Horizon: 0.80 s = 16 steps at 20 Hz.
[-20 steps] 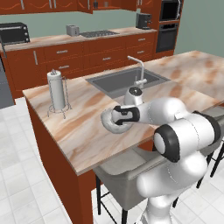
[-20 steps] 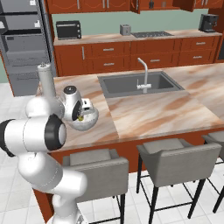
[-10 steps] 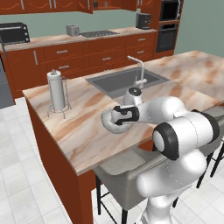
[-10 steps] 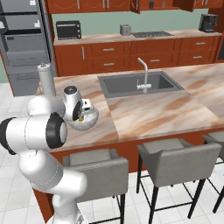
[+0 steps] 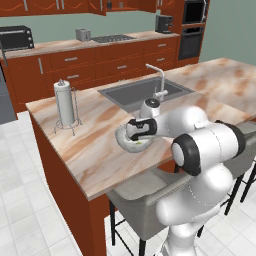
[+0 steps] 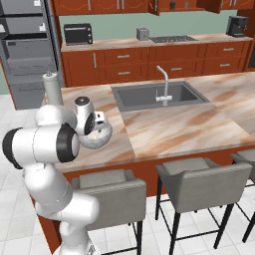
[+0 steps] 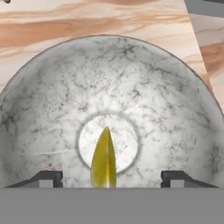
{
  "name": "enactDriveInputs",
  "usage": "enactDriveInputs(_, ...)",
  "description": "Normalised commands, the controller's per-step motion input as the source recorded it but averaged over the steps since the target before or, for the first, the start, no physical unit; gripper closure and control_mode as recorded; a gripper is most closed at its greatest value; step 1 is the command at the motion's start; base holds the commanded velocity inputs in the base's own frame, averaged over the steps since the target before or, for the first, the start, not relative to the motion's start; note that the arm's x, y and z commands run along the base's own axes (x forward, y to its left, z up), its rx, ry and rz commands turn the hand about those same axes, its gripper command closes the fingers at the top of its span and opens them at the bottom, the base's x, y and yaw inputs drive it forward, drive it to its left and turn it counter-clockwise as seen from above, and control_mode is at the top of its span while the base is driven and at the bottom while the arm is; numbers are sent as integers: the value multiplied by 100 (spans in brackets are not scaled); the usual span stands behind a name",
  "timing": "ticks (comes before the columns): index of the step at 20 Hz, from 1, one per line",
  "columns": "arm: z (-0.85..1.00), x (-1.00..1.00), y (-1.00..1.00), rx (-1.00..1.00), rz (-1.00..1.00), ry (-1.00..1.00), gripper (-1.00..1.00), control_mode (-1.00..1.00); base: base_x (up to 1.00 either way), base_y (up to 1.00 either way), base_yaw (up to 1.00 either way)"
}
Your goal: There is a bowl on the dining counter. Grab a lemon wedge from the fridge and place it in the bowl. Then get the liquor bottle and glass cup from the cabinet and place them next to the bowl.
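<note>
**Lemon wedge in the bowl, pincer poised above it**

We count one bowl, one lemon wedge and one pincer. On the counter we also see one paper towel holder, one sink and one faucet. Two stools stand fully in the right base view, with the edge of a third at the far right.

The bowl is grey and marbled, and it sits on the counter near its front edge, between the paper towel holder and the sink. In the left base view the bowl lies directly under the pincer, and in the right base view the bowl sits just beside the arm's wrist, with the pincer over it.

In the hand view the lemon wedge stands on the pale round floor of the bowl, its pointed end toward the middle. It lies between the two fingertips, roughly midway, and touches neither. The fingertips are set wide apart, one at each side of the wedge, so we read the pincer as spread open and holding nothing. The wedge's lower end is hidden behind the grey body of the pincer, so we cannot tell how it rests there.

Behind the counter, along the back wall, we see one toaster, one microwave and one coffee machine.
</note>
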Motion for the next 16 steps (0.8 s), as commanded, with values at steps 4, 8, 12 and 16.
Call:
enactDriveInputs(4,1,10,0,0,0,0,-100,-100,0,0,0)
enactDriveInputs(8,56,-58,0,0,0,-9,-100,-100,0,0,0)
enactDriveInputs(12,100,-100,0,5,0,-23,-100,-100,0,0,0)
enactDriveInputs(16,100,-100,0,7,0,-20,-100,-100,0,0,0)
